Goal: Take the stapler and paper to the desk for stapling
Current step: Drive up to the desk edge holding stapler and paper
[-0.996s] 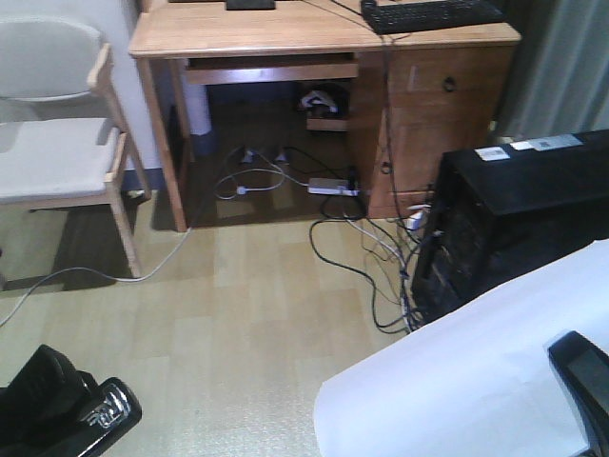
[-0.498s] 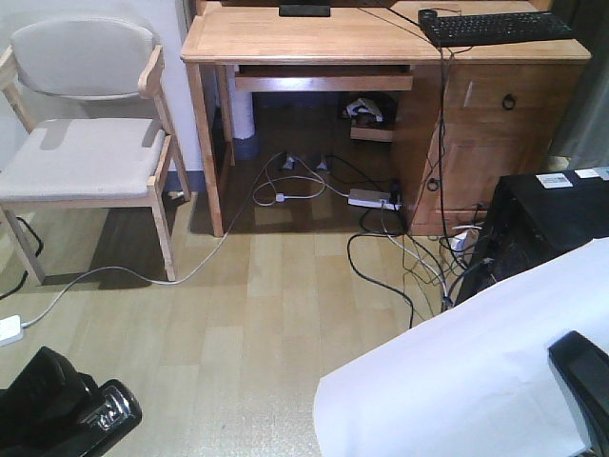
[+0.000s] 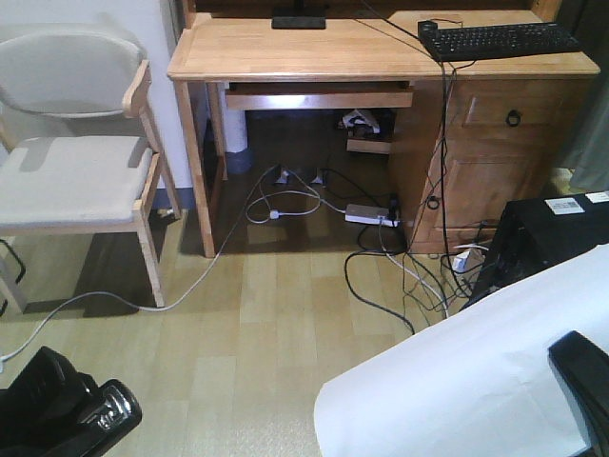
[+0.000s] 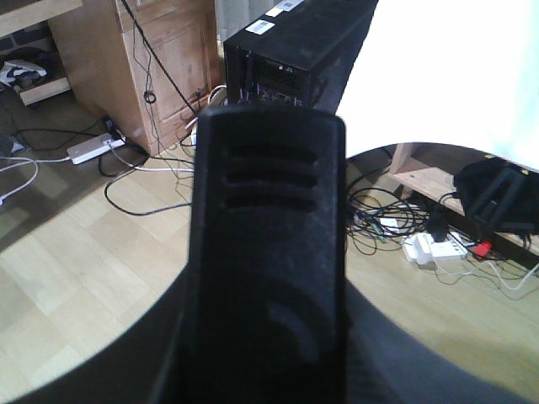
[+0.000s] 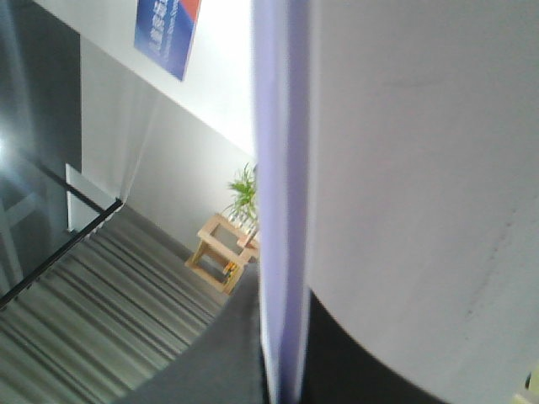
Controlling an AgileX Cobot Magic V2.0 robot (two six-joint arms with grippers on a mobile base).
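1. The left gripper (image 3: 52, 411) shows as a black mass in the bottom-left corner of the front view. It is closed on the stapler (image 3: 108, 415), though its fingers cannot be made out one by one (in the left wrist view the stapler's ribbed black top fills nearly the whole middle).
2. The stapler's silver-fronted end sticks out to the right of that gripper. It is held up over the wooden floor, well short of the desk (image 3: 285, 48) and out in front of the desk's left leg.
3. The right gripper (image 3: 582, 386) is in the bottom-right corner, one black finger lying on top of the paper (image 3: 457, 381), which it clamps. The right wrist view shows the sheets edge-on, rising from the dark jaws.
4. The paper spreads leftward from that gripper, in the air and well apart from the desk, in front of its drawer side. Its far edge overlaps the black computer tower (image 3: 552, 233) on the floor before the desk's right end.
5. On the desk's right end lies a black keyboard (image 3: 500, 38). Beneath the desk are a white power strip (image 3: 371, 214) and loose cables. A chair (image 3: 76, 171) stands just left of the desk.
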